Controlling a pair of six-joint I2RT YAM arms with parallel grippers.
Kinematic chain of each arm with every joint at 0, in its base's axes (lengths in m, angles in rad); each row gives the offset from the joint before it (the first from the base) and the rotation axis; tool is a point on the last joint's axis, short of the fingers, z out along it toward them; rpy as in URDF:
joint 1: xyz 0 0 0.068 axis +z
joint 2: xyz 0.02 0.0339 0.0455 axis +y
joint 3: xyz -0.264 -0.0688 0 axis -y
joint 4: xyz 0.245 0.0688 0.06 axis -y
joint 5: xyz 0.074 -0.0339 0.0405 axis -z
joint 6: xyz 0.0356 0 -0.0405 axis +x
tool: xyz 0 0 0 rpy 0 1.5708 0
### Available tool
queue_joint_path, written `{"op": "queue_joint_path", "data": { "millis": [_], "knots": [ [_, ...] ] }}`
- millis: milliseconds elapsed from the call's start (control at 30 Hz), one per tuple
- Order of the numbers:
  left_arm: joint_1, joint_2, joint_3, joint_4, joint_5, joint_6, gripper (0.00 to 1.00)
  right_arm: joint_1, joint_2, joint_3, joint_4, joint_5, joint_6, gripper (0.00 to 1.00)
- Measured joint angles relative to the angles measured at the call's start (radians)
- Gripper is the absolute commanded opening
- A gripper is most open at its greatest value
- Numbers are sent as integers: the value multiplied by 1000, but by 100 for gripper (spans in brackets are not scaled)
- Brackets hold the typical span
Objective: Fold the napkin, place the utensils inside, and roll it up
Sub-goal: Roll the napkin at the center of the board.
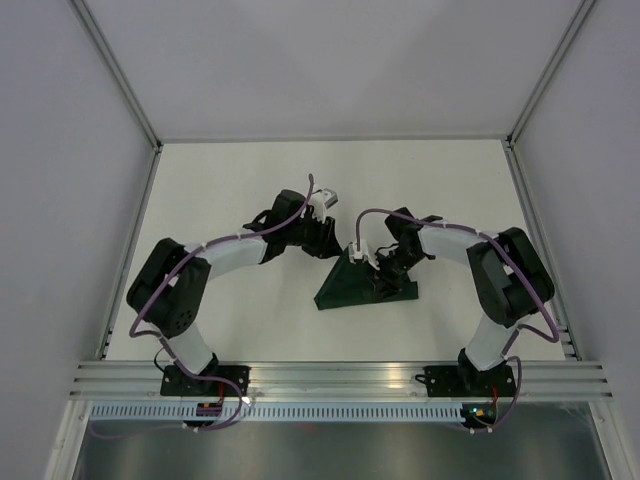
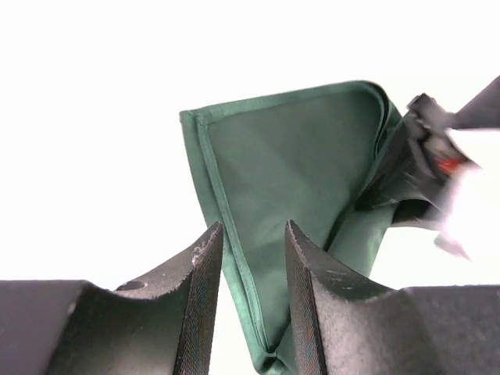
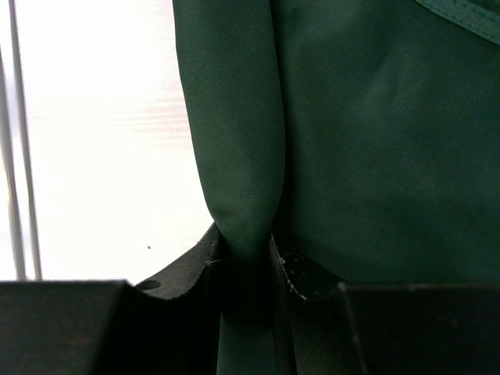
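**Top external view.** The napkin [image 1: 352, 288] lies near the centre of the white table [image 1: 230, 180], between the two arms. It is gathered into a dark green triangle with its upper corner raised. The left end effector [image 1: 328, 240] is just up and left of that corner. The right end effector [image 1: 383, 272] is over the right part of the cloth. Finger spacing cannot be read from this view.

**Left wrist view.** This view shows the left end effector's state. Its two fingers [image 2: 199, 289] stand spread, and a hemmed edge of the napkin runs down through the gap. Whether either pad touches the cloth cannot be told. At right, blurred, the right end effector meets the napkin's folded edge.

**Right wrist view.** Only this view makes the grasp plain. The right fingers [image 3: 183, 273] are pressed together on a narrow upright pleat of the green cloth. A broad panel of napkin fills the frame to the right.
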Motion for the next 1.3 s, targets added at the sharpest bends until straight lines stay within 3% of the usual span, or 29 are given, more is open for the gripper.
{"op": "queue_joint_path", "data": {
  "millis": [300, 567, 800, 1033, 1133, 1300],
  "knots": [
    [-40, -238, -188, 202, -106, 2, 41, -42, 171, 163, -222, -85, -21, 31],
    [-312, -332, -333, 317, -264, 146, 47, -46, 297, 260, -390, -132, -14, 31],
    [-468, -314, -344, 343, -390, 285, 50, -47, 365, 309, -477, -144, 3, 31],
    [-587, -172, -341, 344, -488, 397, 58, -48, 401, 332, -518, -150, 19, 31],
    [-612, -121, -342, 383, -541, 437, 75, -51, 409, 337, -524, -153, 25, 31],
    [-630, -51, -343, 457, -615, 487, 73, -55, 429, 352, -544, -158, 29, 31]
  ]
}}
